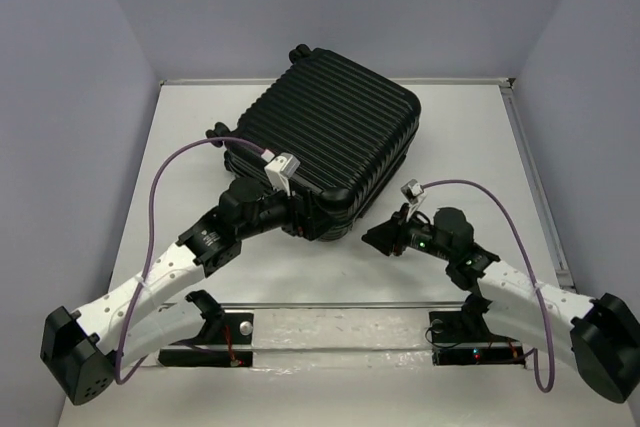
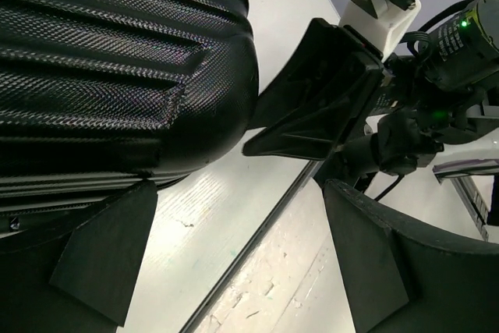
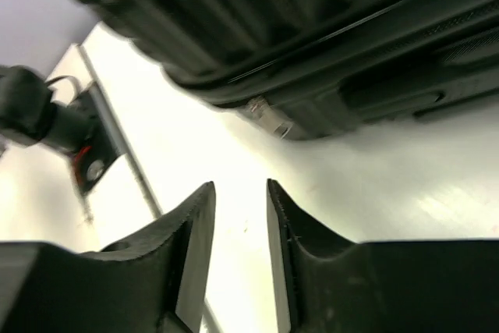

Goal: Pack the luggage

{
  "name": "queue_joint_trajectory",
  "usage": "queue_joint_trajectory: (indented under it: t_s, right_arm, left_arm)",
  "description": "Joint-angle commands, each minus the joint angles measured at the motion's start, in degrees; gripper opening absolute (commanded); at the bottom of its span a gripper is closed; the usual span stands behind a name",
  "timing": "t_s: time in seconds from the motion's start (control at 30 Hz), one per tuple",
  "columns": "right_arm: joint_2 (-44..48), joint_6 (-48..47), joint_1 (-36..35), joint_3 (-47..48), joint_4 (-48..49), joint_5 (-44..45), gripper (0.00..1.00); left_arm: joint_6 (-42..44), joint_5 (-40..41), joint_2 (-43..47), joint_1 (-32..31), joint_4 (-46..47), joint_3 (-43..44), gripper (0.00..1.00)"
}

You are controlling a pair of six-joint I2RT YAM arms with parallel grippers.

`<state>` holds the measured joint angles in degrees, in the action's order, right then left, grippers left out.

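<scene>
Top external: the luggage (image 1: 320, 137) lies flat and skewed at mid-bench (image 1: 470, 147), shell closed, so nothing packed inside can be seen. The left claw (image 1: 305, 215) is at its near edge. The right claw (image 1: 385, 237) is above the bench just off the near right corner, apart from the shell.

Left wrist: the left claw's fingers are wide apart and hold nothing. One finger is tucked by the luggage's lower rim and the ribbed corner is just above. The right claw sits very near, straight ahead. Risk: the two claws look close enough to knock into each other if either advances. A push on the rounded corner would likely slide or spin the case rather than grip it.

Right wrist: the right claw's fingers are nearly together with a thin gap and nothing between them. A small metal zip pull (image 3: 269, 118) shows on the luggage's seam ahead, out of reach. Risk: with so narrow a gap it could miss or skid off the pull. Cannot tell whether the seam is fully zipped.
</scene>
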<state>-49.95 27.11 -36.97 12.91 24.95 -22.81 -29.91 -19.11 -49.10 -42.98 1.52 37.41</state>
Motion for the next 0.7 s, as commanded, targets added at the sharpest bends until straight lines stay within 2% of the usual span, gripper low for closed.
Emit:
queue_joint_trajectory:
  t_s: [0.0, 0.2, 0.47, 0.67]
  right_arm:
    - [-6.19, -4.08, -3.71, 2.12, 12.66, 6.28, 0.41]
    - [-14.80, -7.51, -4.34, 4.58, 18.29, 10.84, 0.42]
    - [-20.52, -11.02, -4.86, 6.16, 21.37, 13.84, 0.42]
    - [-25.36, -9.62, -4.86, 6.69, 26.28, 11.12, 0.40]
  left_arm:
    - [-0.50, 0.48, -3.10, -0.96, 5.77, 0.47, 0.99]
    - [-0.76, 1.45, -4.86, -1.23, 6.83, 1.35, 0.99]
    - [-0.67, 1.53, -5.92, -1.49, 6.83, 1.44, 0.99]
    - [-1.03, 1.89, -6.18, -1.67, 7.01, 1.61, 0.99]
